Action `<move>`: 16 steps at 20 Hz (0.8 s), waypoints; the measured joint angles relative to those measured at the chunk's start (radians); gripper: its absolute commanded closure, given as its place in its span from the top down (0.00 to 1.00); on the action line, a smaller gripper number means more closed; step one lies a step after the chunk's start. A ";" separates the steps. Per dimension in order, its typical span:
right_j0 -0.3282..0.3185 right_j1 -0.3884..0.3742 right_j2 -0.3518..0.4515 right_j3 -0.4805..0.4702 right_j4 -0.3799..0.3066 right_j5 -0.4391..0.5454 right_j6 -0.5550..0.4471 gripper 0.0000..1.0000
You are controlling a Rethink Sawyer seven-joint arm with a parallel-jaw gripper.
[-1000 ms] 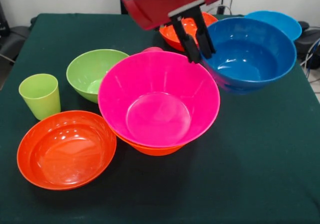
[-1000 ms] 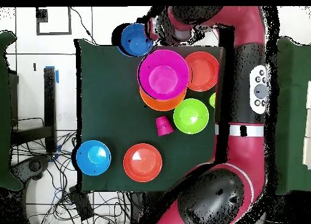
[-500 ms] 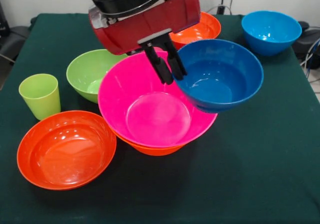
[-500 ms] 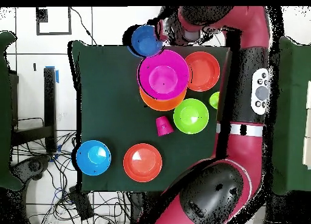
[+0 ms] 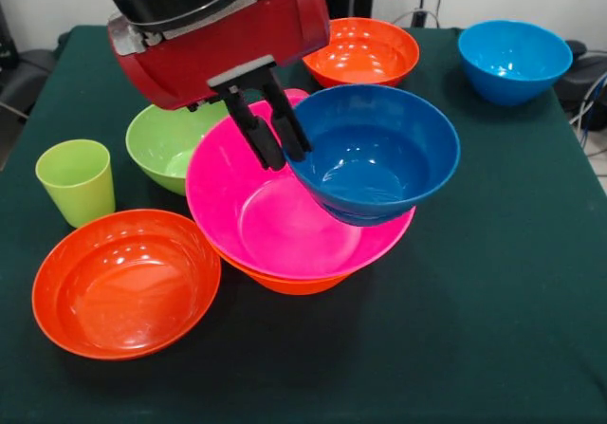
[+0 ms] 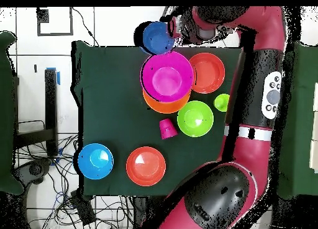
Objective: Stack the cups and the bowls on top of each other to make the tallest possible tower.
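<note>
Gripping the dark blue bowl (image 5: pixel 373 155) by its rim, the tool (image 5: pixel 268 132) holds it over the pink bowl (image 5: pixel 275 225).

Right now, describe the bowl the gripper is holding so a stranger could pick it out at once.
Start at the big pink bowl nested in an orange one mid-table. Just above its right rim hangs the dark blue bowl, clamped at its left rim by the gripper. It is the only bowl off the table, and darker than the light blue bowl at the far corner.

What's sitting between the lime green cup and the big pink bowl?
In the front view, the green bowl sits between the lime green cup and the big pink bowl, set slightly farther back.
</note>
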 measured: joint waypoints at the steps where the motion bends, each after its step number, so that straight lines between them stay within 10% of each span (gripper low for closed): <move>1: 0.000 0.002 0.000 -0.006 -0.001 0.005 -0.008 0.00; 16: -0.013 0.060 0.000 -0.049 -0.059 0.100 -0.258 0.00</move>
